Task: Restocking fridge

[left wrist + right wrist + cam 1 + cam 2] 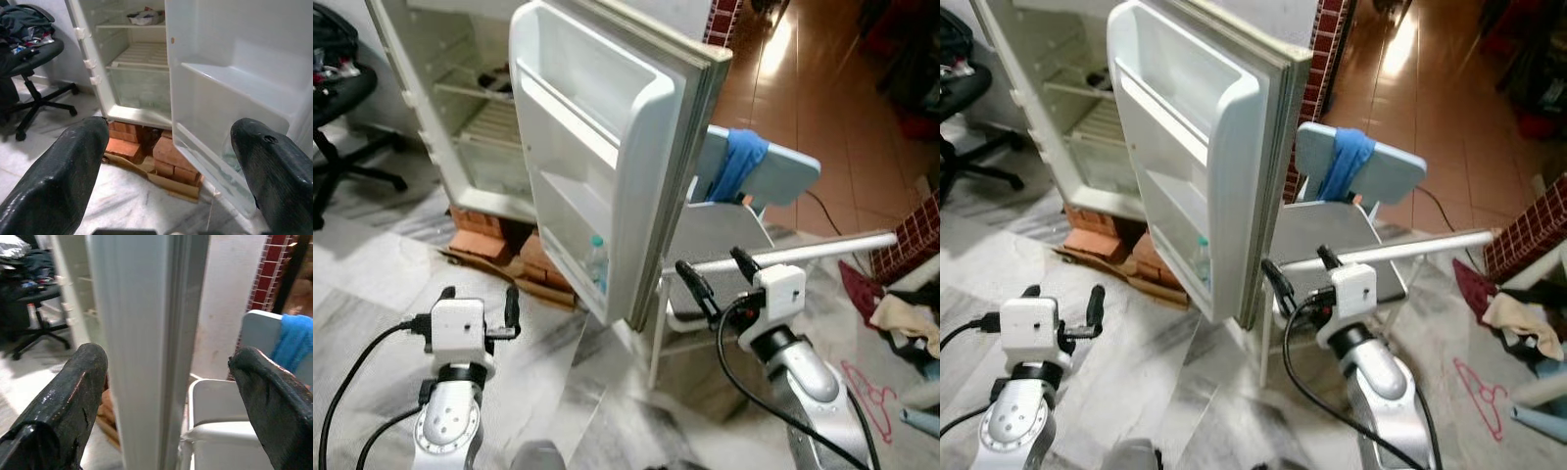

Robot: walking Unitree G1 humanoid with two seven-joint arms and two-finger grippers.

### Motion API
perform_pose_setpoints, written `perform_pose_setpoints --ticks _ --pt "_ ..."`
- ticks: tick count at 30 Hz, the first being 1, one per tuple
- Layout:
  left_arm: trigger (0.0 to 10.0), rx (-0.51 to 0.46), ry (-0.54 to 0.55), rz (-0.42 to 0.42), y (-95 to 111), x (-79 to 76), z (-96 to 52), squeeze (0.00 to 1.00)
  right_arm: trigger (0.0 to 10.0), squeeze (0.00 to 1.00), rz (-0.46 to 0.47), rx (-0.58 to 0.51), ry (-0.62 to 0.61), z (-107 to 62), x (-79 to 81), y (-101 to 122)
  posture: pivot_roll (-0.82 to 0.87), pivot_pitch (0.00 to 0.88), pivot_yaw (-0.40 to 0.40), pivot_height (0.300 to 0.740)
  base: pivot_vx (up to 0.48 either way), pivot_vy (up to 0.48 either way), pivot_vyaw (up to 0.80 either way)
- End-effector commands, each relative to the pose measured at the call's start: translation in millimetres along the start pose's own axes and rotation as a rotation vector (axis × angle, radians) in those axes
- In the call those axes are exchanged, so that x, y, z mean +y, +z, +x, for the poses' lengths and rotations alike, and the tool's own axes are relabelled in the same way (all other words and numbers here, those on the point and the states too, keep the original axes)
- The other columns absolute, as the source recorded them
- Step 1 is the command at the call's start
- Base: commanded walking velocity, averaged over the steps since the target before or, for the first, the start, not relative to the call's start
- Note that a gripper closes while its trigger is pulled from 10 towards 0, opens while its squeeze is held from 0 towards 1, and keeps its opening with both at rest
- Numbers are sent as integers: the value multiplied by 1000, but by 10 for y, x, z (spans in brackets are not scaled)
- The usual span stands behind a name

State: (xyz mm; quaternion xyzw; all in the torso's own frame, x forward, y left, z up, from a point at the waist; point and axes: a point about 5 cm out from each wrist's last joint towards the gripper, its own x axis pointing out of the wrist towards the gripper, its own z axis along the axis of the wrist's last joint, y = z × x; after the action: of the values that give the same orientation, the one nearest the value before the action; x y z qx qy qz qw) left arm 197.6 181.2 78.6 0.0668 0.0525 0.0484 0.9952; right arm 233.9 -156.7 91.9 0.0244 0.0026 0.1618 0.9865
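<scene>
Fridge door (607, 147) stands wide open, its upright free edge dead ahead of the right gripper (717, 274), fingers spread, empty, short of that edge. Left gripper (478, 308), likewise spread and empty, faces the fridge interior.

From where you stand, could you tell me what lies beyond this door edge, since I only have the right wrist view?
Observer: The fridge door stands wide open, and a plastic bottle sits in its lowest door shelf.
Operator: Thank you. Where is the left gripper, please?
Observer: The left gripper is open, low over the marble floor, facing the fridge interior.
Operator: And what is the fridge standing on?
Observer: It rests on red bricks with flattened cardboard under them.
</scene>
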Motion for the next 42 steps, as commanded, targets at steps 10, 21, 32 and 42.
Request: perform_pose_setpoints --ticks 10,21,32,42 --pt "10000 -17 -18 -5 13 -63 128 0 10000 0 -5 -70 -133 224 -126 175 125 0 -71 740 335 0 0" --pt "10000 1 -11 -14 -54 -96 119 0 10000 0 -16 -104 -150 346 -164 259 130 0 -77 740 28 0 49" --pt "10000 15 -15 -9 -94 -110 146 0 10000 0 -15 -165 -192 599 -240 431 132 0 -71 740 0 0 622" --pt "10000 23 -4 -10 -118 -105 150 0 10000 0 114 -205 -92 770 -152 589 145 0 -81 740 0 0 0"
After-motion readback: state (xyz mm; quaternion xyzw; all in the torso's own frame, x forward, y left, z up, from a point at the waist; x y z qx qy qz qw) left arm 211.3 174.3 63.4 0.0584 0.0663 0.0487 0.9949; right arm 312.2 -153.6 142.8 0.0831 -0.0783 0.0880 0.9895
